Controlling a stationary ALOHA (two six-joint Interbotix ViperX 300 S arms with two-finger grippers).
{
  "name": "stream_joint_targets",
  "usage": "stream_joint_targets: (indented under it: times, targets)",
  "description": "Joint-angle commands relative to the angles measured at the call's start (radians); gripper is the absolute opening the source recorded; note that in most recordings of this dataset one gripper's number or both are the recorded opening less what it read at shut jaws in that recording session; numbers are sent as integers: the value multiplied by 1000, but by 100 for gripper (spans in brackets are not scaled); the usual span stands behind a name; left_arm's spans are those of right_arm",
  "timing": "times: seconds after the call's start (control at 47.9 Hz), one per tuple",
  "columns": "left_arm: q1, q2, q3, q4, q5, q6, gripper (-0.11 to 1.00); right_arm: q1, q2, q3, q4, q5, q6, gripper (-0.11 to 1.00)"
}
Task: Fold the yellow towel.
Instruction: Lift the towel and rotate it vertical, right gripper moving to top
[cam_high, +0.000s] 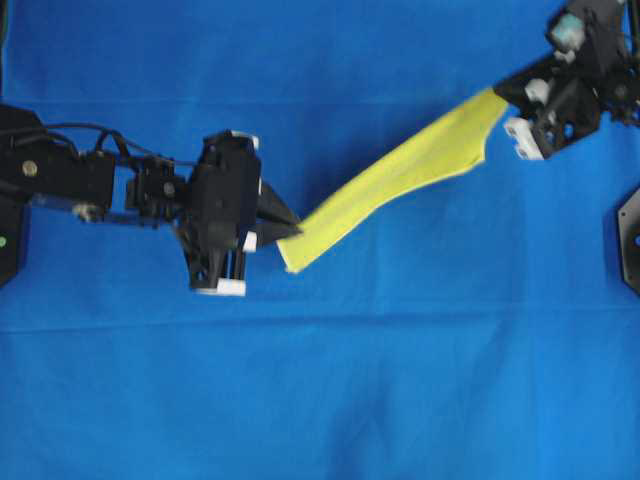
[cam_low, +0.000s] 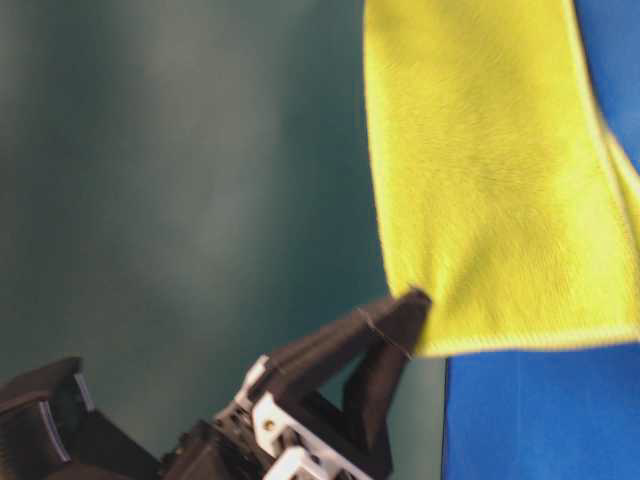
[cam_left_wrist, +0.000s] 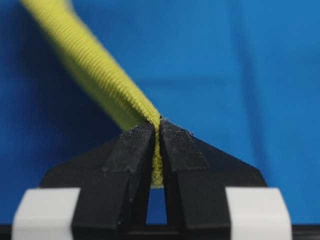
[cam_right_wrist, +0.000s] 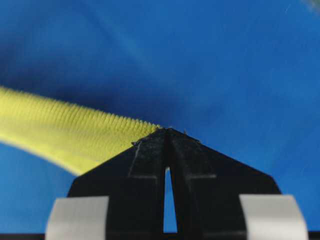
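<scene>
The yellow towel (cam_high: 400, 180) hangs in the air above the bench (cam_high: 320, 400), stretched as a narrow band between the two arms. In the overhead view it runs on a slant from the middle of the scene up toward the far right corner.

The left tool (cam_high: 290, 228) holds the towel's lower left end. In the left wrist view its two black fingers (cam_left_wrist: 132, 160) are pressed together with the yellow edge (cam_left_wrist: 156, 160) pinched in the slit between them, and the cloth runs away to the upper left.

The right tool (cam_high: 508, 95) holds the other end, at the far right. In the right wrist view its fingers (cam_right_wrist: 192, 160) meet at the tips, and the towel (cam_right_wrist: 60, 132) leaves them to the left; the pinched bit itself is hidden behind the tips.

From table level the towel (cam_low: 490, 180) hangs as a broad doubled sheet, its stitched hem along the bottom, with the left tool (cam_low: 405, 305) gripping its lower left corner.

A blue cloth covers the bench.
</scene>
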Motion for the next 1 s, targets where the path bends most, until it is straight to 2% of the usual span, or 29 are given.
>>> stream_joint_targets:
  times: [0.0, 0.334, 0.522, 0.793, 0.981]
  targets:
    - [-43, 5, -40, 2, -40, 5, 3, -44, 54, -72, -29, -29, -3, 1]
    - [-107, 92, -176, 2, -58, 21, 3, -77, 279, -288, -100, -54, -6, 1]
    - [-124, 133, -235, 2, -57, 25, 3, -77, 341, -359, -109, -64, -8, 1]
    - [-127, 175, -275, 2, -67, 23, 3, -80, 321, -333, -110, -101, -8, 1]
    - [-138, 261, -377, 2, -94, 23, 3, -92, 252, -256, -110, -101, -8, 1]
